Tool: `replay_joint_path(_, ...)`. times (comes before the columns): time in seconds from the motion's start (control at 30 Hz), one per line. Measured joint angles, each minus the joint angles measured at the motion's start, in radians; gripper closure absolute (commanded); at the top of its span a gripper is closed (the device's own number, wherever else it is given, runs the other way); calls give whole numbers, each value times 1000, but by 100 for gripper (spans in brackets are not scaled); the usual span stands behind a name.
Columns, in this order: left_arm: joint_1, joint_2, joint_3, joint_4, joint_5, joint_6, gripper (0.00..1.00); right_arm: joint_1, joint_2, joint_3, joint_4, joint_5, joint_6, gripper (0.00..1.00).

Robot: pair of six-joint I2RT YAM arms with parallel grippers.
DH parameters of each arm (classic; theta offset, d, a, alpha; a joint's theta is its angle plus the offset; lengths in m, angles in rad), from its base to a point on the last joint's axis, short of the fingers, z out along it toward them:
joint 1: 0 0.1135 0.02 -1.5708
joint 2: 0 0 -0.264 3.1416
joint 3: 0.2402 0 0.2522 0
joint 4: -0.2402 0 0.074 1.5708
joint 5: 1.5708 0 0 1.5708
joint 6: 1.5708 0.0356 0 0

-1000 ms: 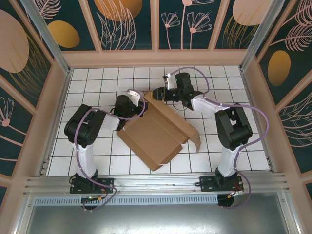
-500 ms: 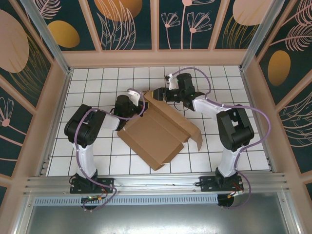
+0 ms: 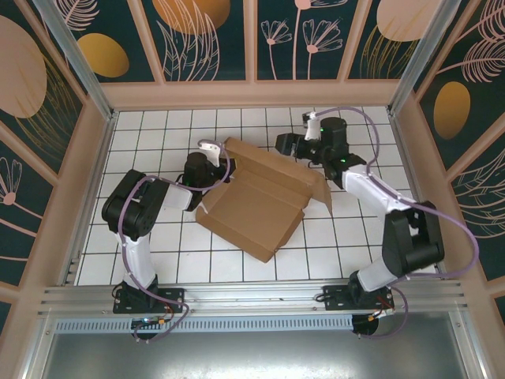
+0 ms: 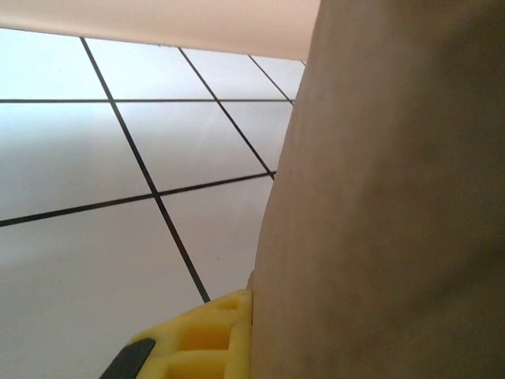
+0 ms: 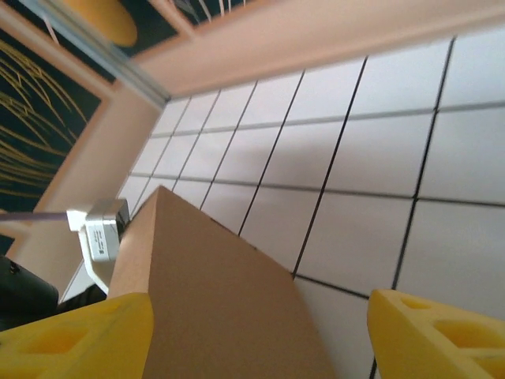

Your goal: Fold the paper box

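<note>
Left gripper is clamped on the left edge of the paper box. In the left wrist view one ribbed yellow finger presses flat against a matte brown cardboard wall, and the other finger is hidden behind that wall. Its arm bends low over the table, a white surface ruled into squares by thin dark lines, with the black elbow raised and the wrist pointing right towards the box. The box lies mid-table, turned at an angle: plain brown corrugated board, a shallow rectangular tray with creased side walls, and a long flap standing up along its far side. Beyond that flap the right gripper is released and grasps nothing. In the right wrist view its two yellow fingers are spread wide, with the flap's pointed corner and straight edge in the gap between them. The right arm stretches long from its base, white links and black joints leading up the right side, the wrist turned left. Farthest away rises a peach-framed back wall with dark teal panels painted with pale stems and orange discs.
</note>
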State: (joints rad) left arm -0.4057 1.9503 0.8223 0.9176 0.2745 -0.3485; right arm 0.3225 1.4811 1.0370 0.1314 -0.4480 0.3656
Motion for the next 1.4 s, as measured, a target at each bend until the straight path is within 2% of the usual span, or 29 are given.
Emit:
replay_joint_path(0.23,2,-3,15,25,-29,-110,100,-136,-269,-142,44,95,35,29)
replay_joint_path(0.43,44,24,43,126,-16,-327,100,-381,-435,-282,64,107,137,33)
replay_joint_path(0.57,62,69,65,208,11,-463,100,-444,-479,-383,77,72,212,33)
replay_joint_path(0.8,61,76,78,262,46,-562,100,-422,-457,-498,227,-75,327,34)
replay_joint_path(0.97,61,76,81,296,59,-605,100,-313,-400,-499,358,-152,372,35)
replay_joint_path(1.4,62,76,81,314,58,-615,100,-84,-282,-488,686,-170,554,39)
